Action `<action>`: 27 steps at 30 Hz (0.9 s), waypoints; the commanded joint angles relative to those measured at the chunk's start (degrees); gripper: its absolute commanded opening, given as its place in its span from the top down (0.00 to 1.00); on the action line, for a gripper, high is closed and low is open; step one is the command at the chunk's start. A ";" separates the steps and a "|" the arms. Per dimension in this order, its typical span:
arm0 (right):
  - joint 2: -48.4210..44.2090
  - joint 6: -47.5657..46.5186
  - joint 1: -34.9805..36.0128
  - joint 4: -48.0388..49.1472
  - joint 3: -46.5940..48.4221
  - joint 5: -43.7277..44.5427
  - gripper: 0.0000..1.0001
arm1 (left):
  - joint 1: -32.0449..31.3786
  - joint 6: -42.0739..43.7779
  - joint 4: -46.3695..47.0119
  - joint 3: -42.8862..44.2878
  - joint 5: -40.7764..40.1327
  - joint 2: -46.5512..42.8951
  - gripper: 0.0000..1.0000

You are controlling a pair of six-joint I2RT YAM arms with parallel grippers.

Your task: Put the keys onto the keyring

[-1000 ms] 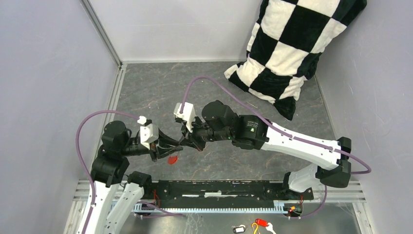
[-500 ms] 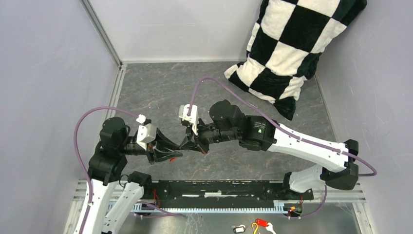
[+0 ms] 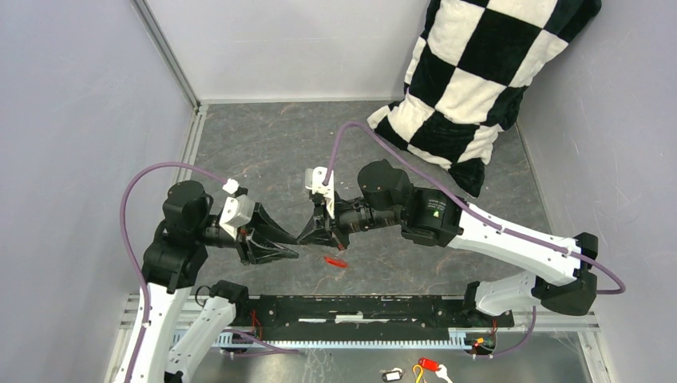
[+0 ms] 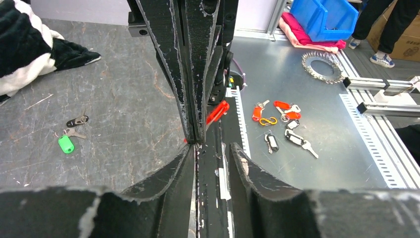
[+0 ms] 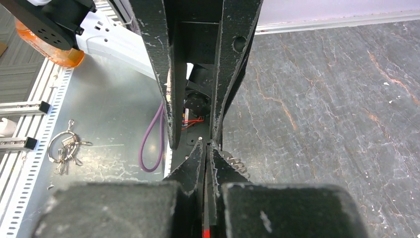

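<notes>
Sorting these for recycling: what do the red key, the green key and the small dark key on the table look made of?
The red key looks like plastic: flat, saturated colour. The green key is likely glossy plastic: bright, rounded. The dark key seems metal, with a small glint, though too small to be sure.

Red key (image 3: 335, 262) apart – green key (image 4: 65, 144) & dark key (image 4: 78, 120) lying close together.

Left gripper (image 3: 289, 253) and right gripper (image 3: 306, 236) meet tip to tip; plastic key (image 3: 335, 261) lies at their four o'clock, pillow (image 3: 471, 80) at two o'clock.
</notes>
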 commanded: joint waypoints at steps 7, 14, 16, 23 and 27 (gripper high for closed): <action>-0.74 1.24 -0.17 3.68 -1.24 -2.48 1.00 | -0.16 -0.67 4.45 1.10 -1.80 -0.95 0.83; -0.13 2.86 -0.15 5.85 -1.50 -4.07 1.00 | -0.16 -0.09 6.23 -0.27 -3.20 -2.97 0.95; -0.04 3.95 -0.09 7.33 -1.92 -5.04 1.00 | -0.16 0.58 6.35 -0.65 -3.28 -3.66 0.97; 0.31 10.30 -0.09 15.86 -4.80 -9.25 0.99 | -0.16 -0.32 8.07 -1.61 -3.40 -5.93 0.98; -0.17 14.14 -0.15 22.85 -7.96 -10.21 1.00 | -0.16 -3.34 11.41 -2.62 -4.15 -7.21 0.98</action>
